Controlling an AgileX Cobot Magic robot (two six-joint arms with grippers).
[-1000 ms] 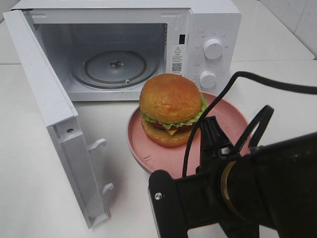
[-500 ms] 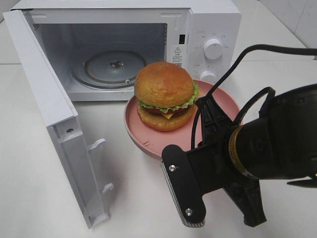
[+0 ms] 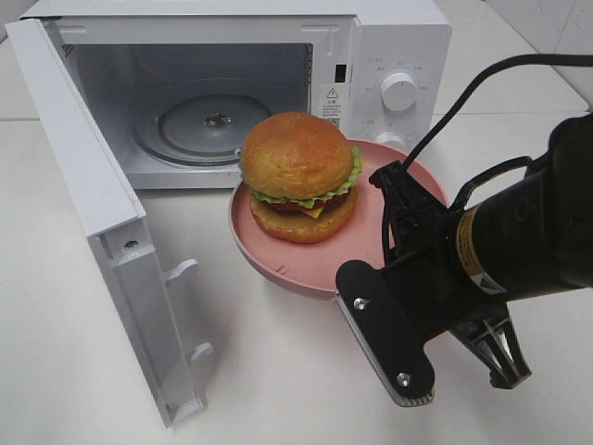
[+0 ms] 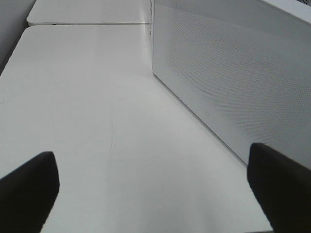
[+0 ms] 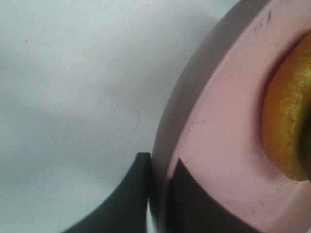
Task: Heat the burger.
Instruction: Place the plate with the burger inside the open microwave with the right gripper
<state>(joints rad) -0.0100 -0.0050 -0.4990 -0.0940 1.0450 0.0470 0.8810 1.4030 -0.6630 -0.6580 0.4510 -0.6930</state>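
1. White counter [image 3: 56,371] carries a microwave [image 3: 398,37] with its door [image 3: 83,185] swung wide and the turntable [image 3: 215,125] bare, so the way in looks free.
2. Burger [image 3: 298,158] sits on a pink plate [image 3: 296,264] just in front of the microwave's mouth, not yet inside.
3. Right claw [image 5: 159,170] pinches the plate's rim, one finger on each side. Gripping the rim rather than the bun likely spares the burger and keeps the plate level for sliding in.
4. Left claw [image 4: 153,189] is spread wide and holds nothing. It hangs over bare counter beside what seems to be the door's mesh face, out of the way.
5. Against a second ago, plate and burger lie farther left and nearer the opening, now covering most of the lower knob [image 3: 390,139]. The right arm has shifted toward the right of the high view.
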